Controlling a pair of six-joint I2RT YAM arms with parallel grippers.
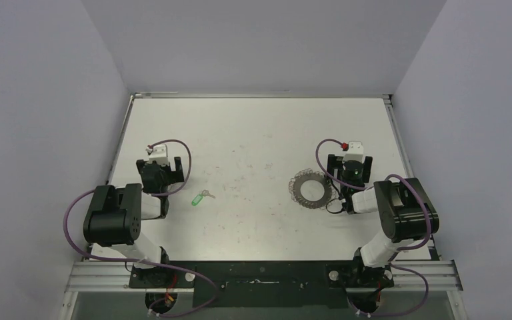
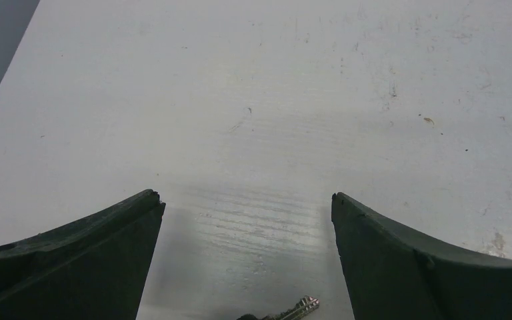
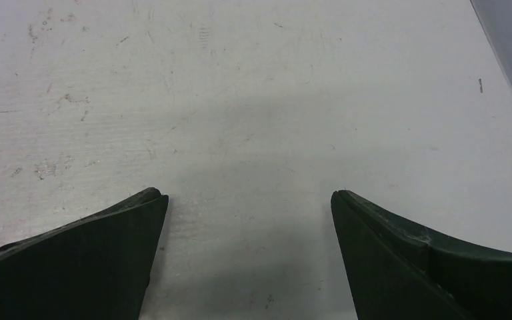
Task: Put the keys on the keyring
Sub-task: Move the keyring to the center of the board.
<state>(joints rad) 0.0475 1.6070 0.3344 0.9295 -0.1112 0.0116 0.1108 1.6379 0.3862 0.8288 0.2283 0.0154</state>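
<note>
The keys (image 1: 201,197) lie in a small bunch on the white table (image 1: 253,133), a green head and silver metal showing. My left gripper (image 1: 160,177) hovers just to their left, open and holding nothing. The left wrist view has only a silver key tip (image 2: 301,308) at the bottom edge, between the wide-apart fingers of the left gripper (image 2: 247,200). The keyring (image 1: 309,188), a lacy silver hoop, lies flat right of centre. My right gripper (image 1: 350,179) stands just right of it, open and empty; in its own view the right gripper (image 3: 248,197) frames bare table, with the keyring out of view.
Grey walls enclose the table on the left (image 1: 47,133), back and right (image 1: 467,133). The table's right edge (image 3: 507,80) shows in the right wrist view. Purple cables (image 1: 73,220) loop beside both arms. The black base rail (image 1: 260,275) runs along the near edge.
</note>
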